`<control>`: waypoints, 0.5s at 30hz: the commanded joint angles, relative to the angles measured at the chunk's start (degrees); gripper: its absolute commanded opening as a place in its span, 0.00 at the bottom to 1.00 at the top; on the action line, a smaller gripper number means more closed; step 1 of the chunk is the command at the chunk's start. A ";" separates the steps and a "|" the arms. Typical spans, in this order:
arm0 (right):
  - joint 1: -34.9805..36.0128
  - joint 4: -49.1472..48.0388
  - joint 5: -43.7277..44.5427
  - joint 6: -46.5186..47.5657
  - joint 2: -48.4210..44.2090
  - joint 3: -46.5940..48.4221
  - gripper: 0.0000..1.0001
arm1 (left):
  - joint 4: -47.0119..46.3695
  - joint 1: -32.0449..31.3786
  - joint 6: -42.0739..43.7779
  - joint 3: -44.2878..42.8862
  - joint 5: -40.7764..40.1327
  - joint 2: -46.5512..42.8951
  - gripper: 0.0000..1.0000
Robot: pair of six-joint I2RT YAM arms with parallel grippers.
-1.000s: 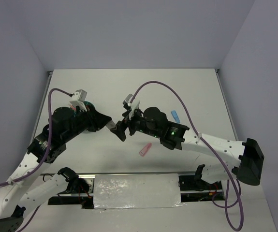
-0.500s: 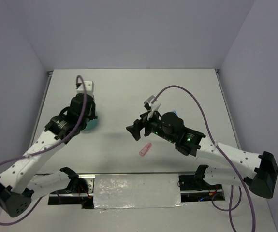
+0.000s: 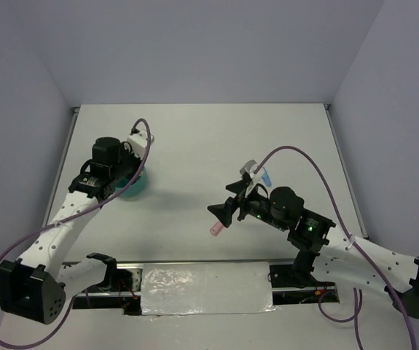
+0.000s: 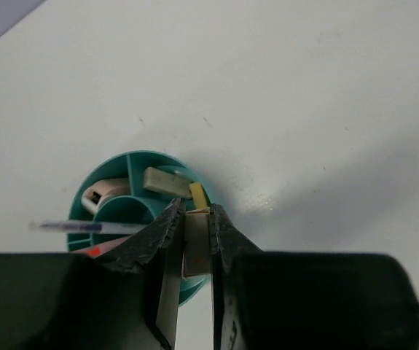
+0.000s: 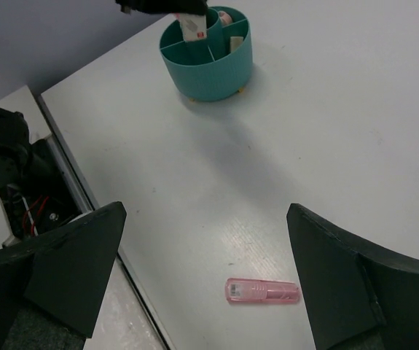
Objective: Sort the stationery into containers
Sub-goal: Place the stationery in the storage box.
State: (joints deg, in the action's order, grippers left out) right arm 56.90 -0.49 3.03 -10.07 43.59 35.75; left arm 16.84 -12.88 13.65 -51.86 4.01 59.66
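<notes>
The teal organiser stands at the left of the table; it also shows in the right wrist view. My left gripper is shut on a tan eraser and holds it just above the organiser's rim. Its compartments hold another tan eraser, a yellow piece, a thin pen and a pink-white eraser. My right gripper is open and empty above a pink pen-like piece, which lies near the front edge.
A blue eraser lies behind the right arm, partly under its purple cable. The table's front edge and metal rail run close to the pink piece. The left gripper with its eraser shows at the top of the right wrist view.
The left arm has swung from beside the right gripper back left over the organiser, carrying the tan eraser. The right gripper has pulled back right and nearer, over the pink piece.
</notes>
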 commanded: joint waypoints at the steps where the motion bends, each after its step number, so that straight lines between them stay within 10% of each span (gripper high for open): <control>1: 0.05 0.05 -1.88 1.01 -4.03 -1.03 1.00 | -4.71 0.14 5.95 2.10 8.21 0.81 0.00; 15: 0.14 1.72 -5.40 1.01 -10.62 -3.40 1.00 | -15.07 0.49 6.13 13.01 -6.73 -1.39 0.00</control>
State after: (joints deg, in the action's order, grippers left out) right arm 56.90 1.19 -1.08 -9.72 35.53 32.27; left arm 8.49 -12.86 18.15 -39.31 0.82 58.28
